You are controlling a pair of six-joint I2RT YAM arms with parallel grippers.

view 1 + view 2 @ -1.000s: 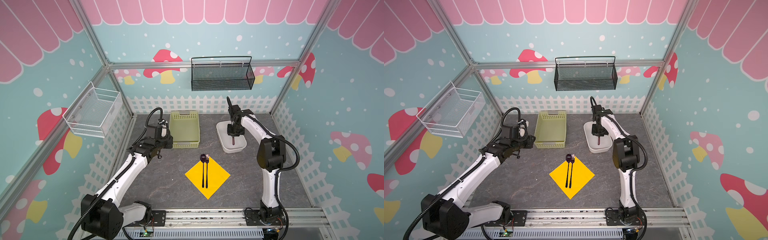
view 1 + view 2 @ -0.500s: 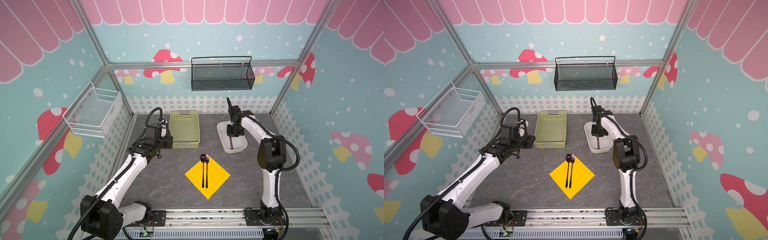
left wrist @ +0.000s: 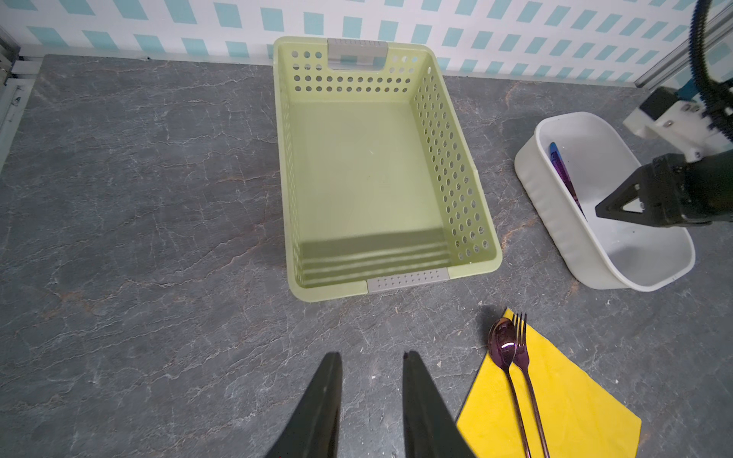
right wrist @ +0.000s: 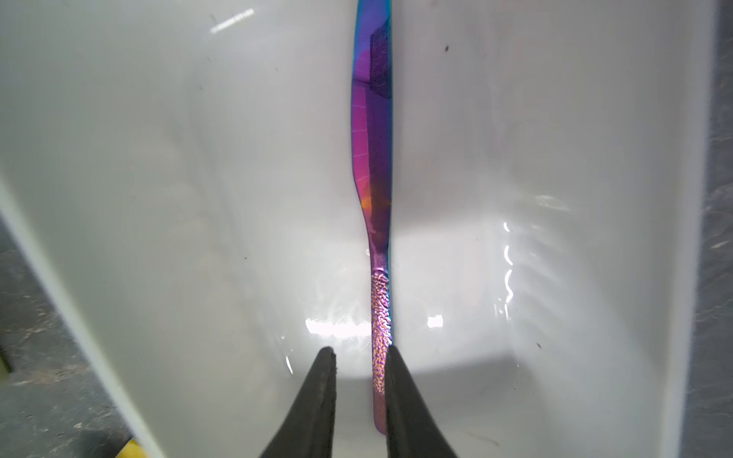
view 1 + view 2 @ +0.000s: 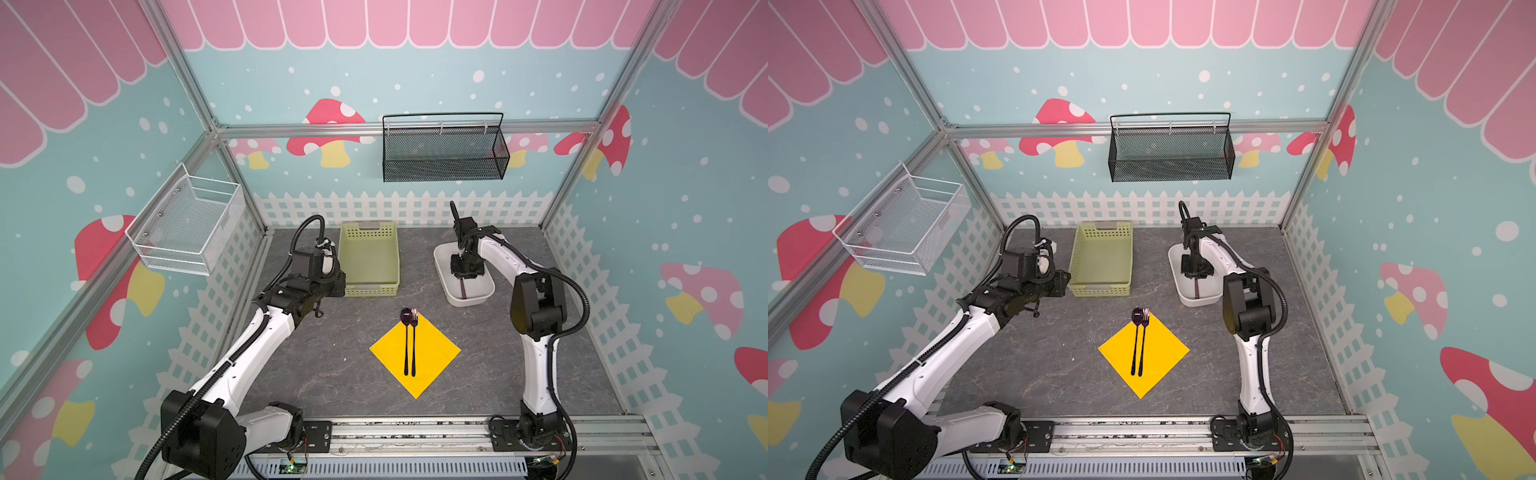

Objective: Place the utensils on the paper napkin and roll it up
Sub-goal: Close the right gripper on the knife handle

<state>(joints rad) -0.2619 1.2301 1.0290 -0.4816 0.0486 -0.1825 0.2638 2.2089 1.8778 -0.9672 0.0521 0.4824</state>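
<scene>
Upper left in both top views, one white wire basket [image 5: 183,226] hangs on the side wall. Below it is the first of two arms. In the wrist view the left gripper [image 3: 372,365] stands over bare grey table [image 5: 332,365]; its two fingers are parted by a clear gap and hold nothing.

Just right of that arm sits one pale green basket [image 5: 370,257], its far rim close to the back fence. Above it and to the right, one black mesh basket [image 5: 444,153] hangs on the back wall.

Lower centre lies the single yellow napkin [image 5: 436,353], turned as a diamond. Two utensils rest on it side by side, along the diagonal: one spoon [image 5: 406,343] and one fork [image 5: 414,343]. Their heads overhang the far corner onto the table, near the green basket's front rim. Yellow paper shows bare on both sides of the handles, and open table runs from the napkin's side corners out to each arm.

Right of centre stands one white tub [image 5: 441,270], which holds the third utensil, a purple-blue knife [image 4: 375,158]. The right gripper [image 4: 360,353] reaches down into the tub with its fingers a little apart. The knife's textured handle lies on the tub floor below them, not yet touched by either finger [image 4: 400,380], so it is not clamped.
</scene>
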